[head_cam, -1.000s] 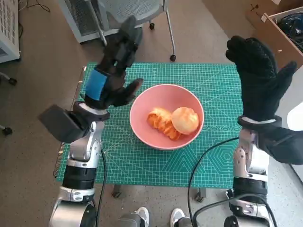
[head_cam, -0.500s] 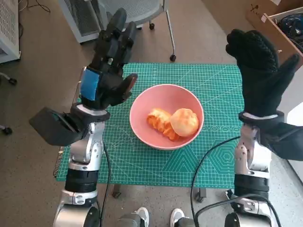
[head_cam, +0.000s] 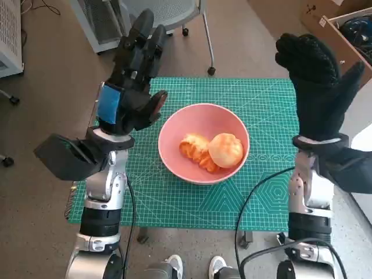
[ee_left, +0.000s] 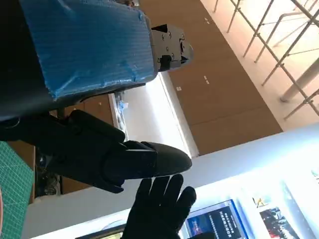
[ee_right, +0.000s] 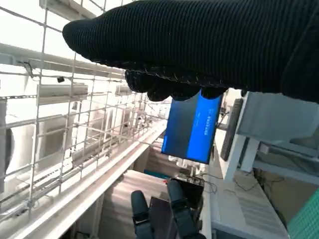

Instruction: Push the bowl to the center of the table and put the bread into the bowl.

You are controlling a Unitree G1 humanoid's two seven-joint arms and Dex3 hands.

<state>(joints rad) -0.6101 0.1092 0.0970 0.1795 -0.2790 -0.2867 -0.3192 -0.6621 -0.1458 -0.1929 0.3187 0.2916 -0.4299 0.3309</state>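
Note:
A pink bowl (head_cam: 203, 119) stands near the middle of the green cutting mat (head_cam: 174, 203) on the table. Inside it lie a round bread roll (head_cam: 225, 149) and an orange croissant-like piece (head_cam: 195, 149). My left hand (head_cam: 132, 78) is raised high above the mat's left side, fingers spread and holding nothing. My right hand (head_cam: 318, 81) is raised above the mat's right side, likewise open and empty. The left wrist view shows the blue-taped back of the left hand (ee_left: 84, 45) with the gloved right hand (ee_left: 159, 209) beyond it. The right wrist view shows the glove (ee_right: 209, 45) with wire mesh and a blue screen beyond it.
An office chair (head_cam: 168, 23) stands behind the table. A cardboard box (head_cam: 343, 35) sits on the floor at the back right. A white unit (head_cam: 10, 35) is at the far left. A person's shoes (head_cam: 195, 267) show at the table's near edge.
My left hand has lifted and straightened, its fingers now pointing up. The right hand stays raised, hardly moved. Bowl and bread are unchanged.

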